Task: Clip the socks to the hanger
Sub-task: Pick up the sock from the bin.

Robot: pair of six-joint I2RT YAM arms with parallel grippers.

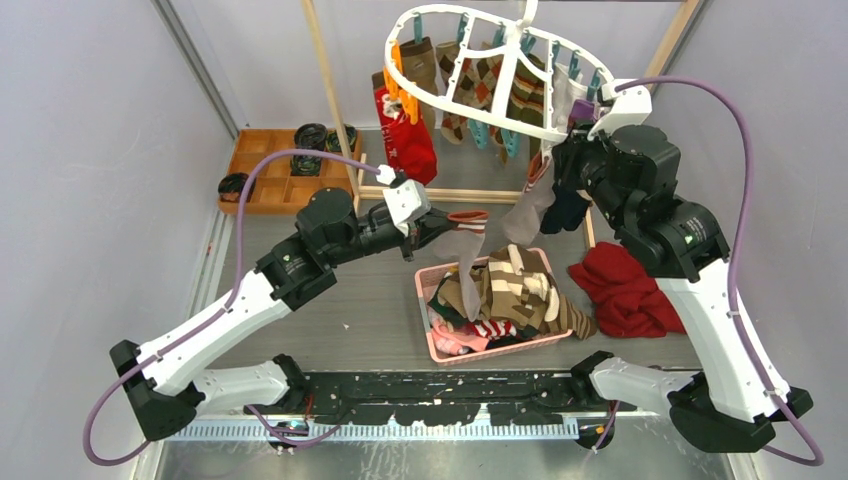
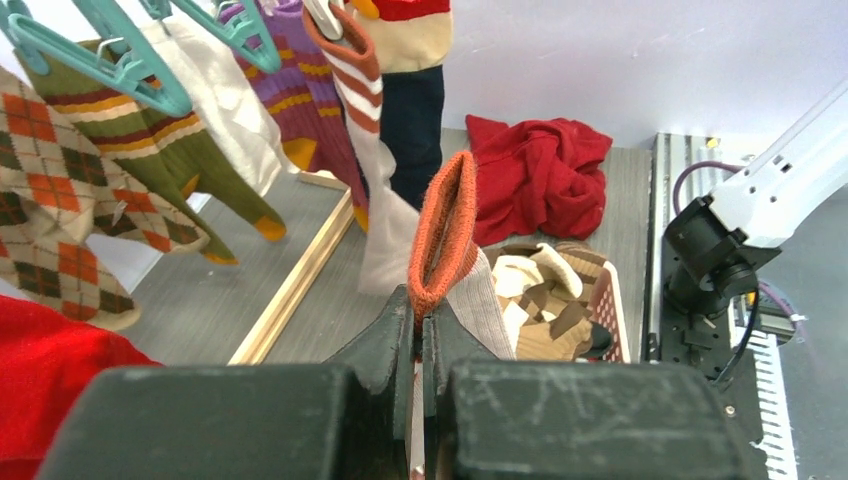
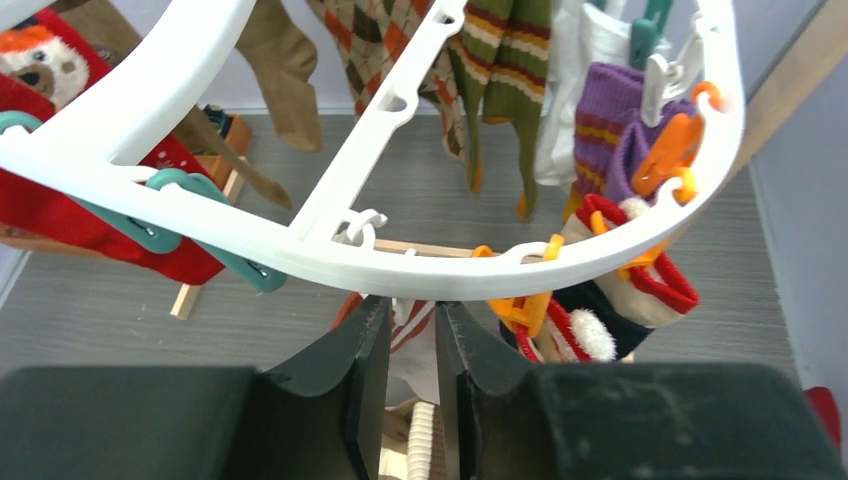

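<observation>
**Lower centre, overhead view.** One pink basket (image 1: 423, 310) holds a pile of socks (image 1: 515, 290), too tangled to count. One red cloth (image 1: 625, 290) lies to its right.

**Above the basket.** The left claw (image 2: 420, 322) is pressed together on the orange cuff of one grey sock (image 2: 445, 230). The sock's long axis runs near vertical, cuff up and toe hanging toward the basket.

**Upper right.** The right claw (image 3: 412, 325) sits just beneath the rim of the one white hanger (image 3: 150, 100), jaws a little apart. Whether they pinch anything cannot be told. An orange peg (image 3: 522, 312) hangs beside that claw.

**Key relation.** The hanger lies up and right of the grey sock, and the right arm is the nearer to it. At least eight clipped socks (image 3: 505, 60) hang from the hanger.
</observation>
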